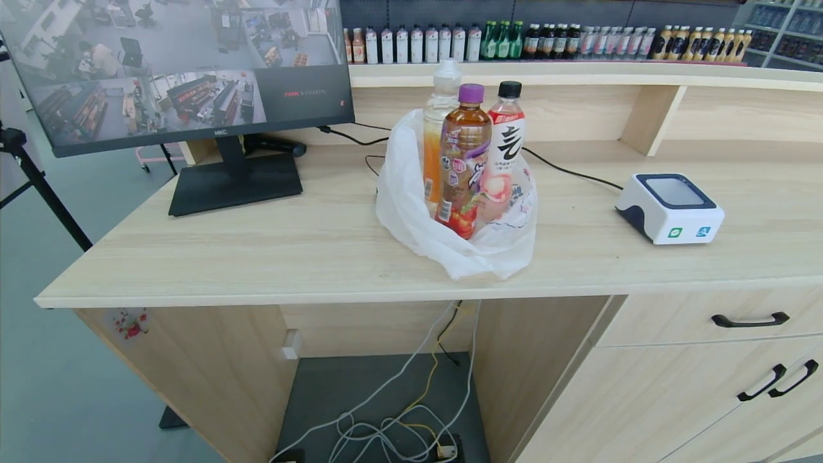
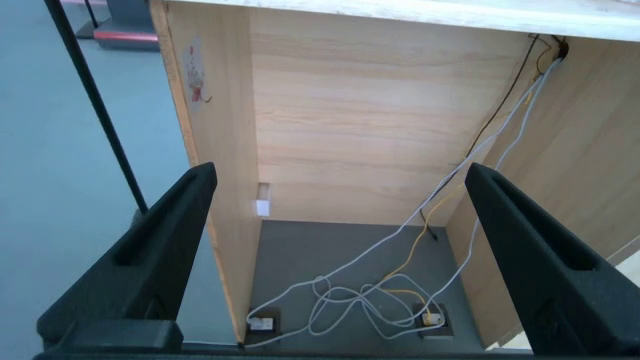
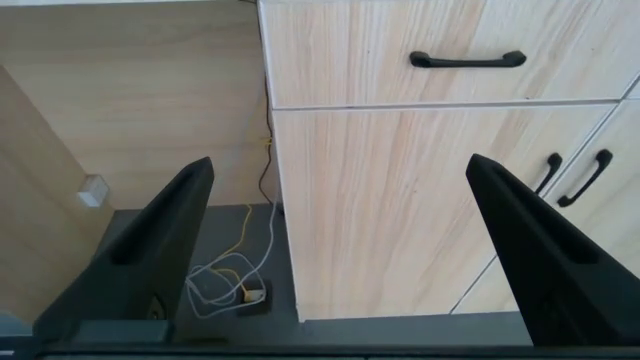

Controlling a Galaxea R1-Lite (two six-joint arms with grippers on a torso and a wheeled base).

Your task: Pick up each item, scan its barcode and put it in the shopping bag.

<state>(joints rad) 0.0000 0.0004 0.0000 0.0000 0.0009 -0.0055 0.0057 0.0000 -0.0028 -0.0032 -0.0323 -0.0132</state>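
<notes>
A white shopping bag [image 1: 405, 206] sits near the middle of the bench [image 1: 289, 251], slumped open, with three bottles standing upright in it and touching one another: a brown tea bottle [image 1: 464, 161] with a purple cap at the front, a white-and-red labelled bottle [image 1: 508, 138] with a black cap just beside it at about 2 o'clock, and an orange drink bottle [image 1: 439, 109] with a clear cap at about 11 o'clock. A white and dark blue scanner [image 1: 669, 207] rests on the bench well apart from the bag at 3 o'clock, its cable running back behind the bag. A monitor [image 1: 173, 71] stands at 10 o'clock from the bag. The left gripper [image 2: 341, 180] faces the open bay under the bench, where loose cables [image 2: 370, 300] lie on the floor; its fingers [image 2: 160, 260] are spread wide and hold nothing. The right gripper [image 3: 342, 170] faces the cupboard front below a drawer handle [image 3: 467, 61], its fingers [image 3: 150, 260] likewise spread wide and empty.
</notes>
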